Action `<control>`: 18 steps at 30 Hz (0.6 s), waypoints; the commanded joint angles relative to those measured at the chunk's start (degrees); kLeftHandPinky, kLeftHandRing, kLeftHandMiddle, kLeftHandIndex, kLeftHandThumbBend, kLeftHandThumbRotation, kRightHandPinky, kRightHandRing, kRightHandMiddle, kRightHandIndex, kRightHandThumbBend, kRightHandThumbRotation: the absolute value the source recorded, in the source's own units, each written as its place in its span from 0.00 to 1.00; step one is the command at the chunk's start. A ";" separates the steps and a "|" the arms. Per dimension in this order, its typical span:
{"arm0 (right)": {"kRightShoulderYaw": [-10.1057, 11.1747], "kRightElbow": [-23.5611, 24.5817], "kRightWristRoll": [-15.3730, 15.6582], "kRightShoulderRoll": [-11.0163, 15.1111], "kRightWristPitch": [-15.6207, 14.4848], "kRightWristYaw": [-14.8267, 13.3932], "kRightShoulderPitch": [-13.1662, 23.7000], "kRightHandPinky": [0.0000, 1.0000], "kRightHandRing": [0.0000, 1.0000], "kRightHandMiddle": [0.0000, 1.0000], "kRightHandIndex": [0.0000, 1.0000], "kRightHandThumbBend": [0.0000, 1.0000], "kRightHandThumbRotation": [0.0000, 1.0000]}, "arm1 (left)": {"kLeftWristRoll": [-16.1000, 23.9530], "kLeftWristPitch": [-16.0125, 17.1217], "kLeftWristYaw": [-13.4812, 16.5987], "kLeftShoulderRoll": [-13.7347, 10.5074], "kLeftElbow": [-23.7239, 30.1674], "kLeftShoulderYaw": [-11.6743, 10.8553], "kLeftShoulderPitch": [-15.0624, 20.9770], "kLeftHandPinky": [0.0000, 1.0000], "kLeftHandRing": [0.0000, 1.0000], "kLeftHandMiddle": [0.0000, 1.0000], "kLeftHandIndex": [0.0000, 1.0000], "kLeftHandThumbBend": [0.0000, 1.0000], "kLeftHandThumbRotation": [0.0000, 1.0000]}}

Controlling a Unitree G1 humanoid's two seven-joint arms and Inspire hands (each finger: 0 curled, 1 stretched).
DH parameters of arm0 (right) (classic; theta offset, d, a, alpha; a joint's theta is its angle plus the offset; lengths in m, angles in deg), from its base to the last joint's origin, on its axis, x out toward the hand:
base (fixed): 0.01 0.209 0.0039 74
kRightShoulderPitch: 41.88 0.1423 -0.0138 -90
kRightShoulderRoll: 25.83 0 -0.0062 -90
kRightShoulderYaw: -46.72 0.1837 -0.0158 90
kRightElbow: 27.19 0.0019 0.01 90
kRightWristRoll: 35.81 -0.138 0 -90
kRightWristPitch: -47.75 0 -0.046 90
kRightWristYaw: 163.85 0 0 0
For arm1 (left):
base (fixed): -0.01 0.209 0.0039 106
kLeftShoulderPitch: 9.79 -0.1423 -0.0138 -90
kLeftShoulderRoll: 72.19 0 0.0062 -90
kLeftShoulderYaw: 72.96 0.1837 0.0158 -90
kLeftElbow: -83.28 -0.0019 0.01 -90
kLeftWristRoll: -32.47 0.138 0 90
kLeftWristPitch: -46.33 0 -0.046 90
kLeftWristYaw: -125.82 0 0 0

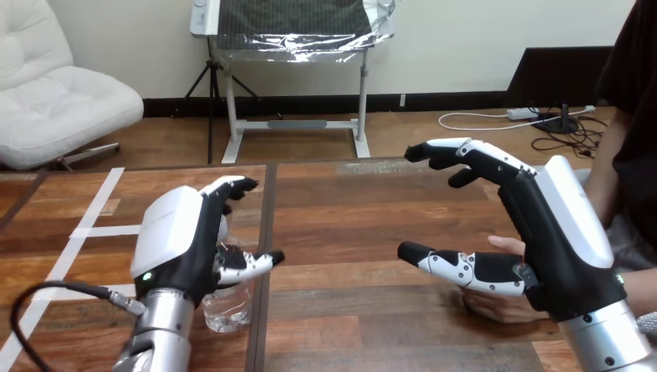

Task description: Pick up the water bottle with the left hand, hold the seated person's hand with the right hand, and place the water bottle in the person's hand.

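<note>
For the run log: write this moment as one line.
left hand: curled round bottle | right hand: open, over person's hand | handover: not yet done

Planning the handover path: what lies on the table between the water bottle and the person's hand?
In the head view, only bare table, crossed by one dark seam, lies between the water bottle and the person's hand.

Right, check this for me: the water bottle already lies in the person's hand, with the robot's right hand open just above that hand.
Not right. The head view shows the water bottle standing on the table, with the left hand curled round it. The rest holds: the right hand is open just above the person's hand.
</note>
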 commanded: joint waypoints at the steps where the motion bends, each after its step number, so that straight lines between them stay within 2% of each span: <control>1: -0.43 2.23 -1.34 -0.41 0.13 -0.01 1.89 0.60 0.71 0.76 0.71 0.68 0.00 | 2.42 -1.32 -2.87 -2.67 4.88 0.79 0.83 0.83 0.86 0.88 0.86 0.85 0.29; 9: -0.99 1.70 -1.85 -0.45 0.42 -0.11 1.97 0.60 0.71 0.76 0.71 0.67 0.01 | 5.19 -1.55 -3.27 -4.44 6.96 0.47 0.31 0.87 0.87 0.88 0.86 0.88 0.28; 18: -1.49 1.51 -2.35 -0.48 0.86 -0.10 1.99 0.60 0.71 0.76 0.71 0.66 0.00 | 5.35 -2.06 -3.99 -5.14 8.30 -0.10 -0.05 0.87 0.87 0.88 0.86 0.87 0.28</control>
